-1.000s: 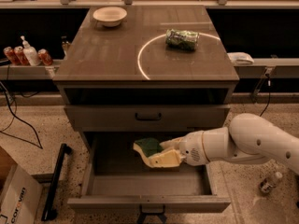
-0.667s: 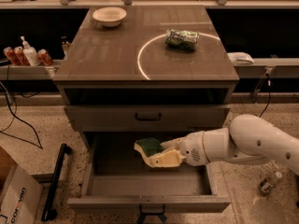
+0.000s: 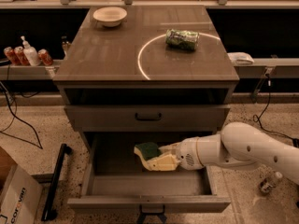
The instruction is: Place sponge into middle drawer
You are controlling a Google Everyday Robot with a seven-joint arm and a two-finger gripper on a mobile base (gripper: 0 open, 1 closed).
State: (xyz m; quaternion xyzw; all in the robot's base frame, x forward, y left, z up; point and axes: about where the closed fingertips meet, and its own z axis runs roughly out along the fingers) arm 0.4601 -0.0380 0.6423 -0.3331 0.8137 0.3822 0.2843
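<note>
The sponge (image 3: 148, 150), yellow with a dark green face, is held in my gripper (image 3: 161, 158) over the open middle drawer (image 3: 149, 183). My white arm (image 3: 243, 150) reaches in from the right, with the gripper inside the drawer's opening, above its grey floor. The gripper's cream fingers (image 3: 163, 163) are shut on the sponge's right end. The sponge sits tilted, green face up, above the drawer's middle.
A shut drawer front with a black handle (image 3: 148, 117) is above the open drawer. On the cabinet top stand a white bowl (image 3: 110, 16) and a shiny green snack bag (image 3: 182, 38). A cardboard box (image 3: 16, 195) and a black bar (image 3: 55, 181) lie on the floor left.
</note>
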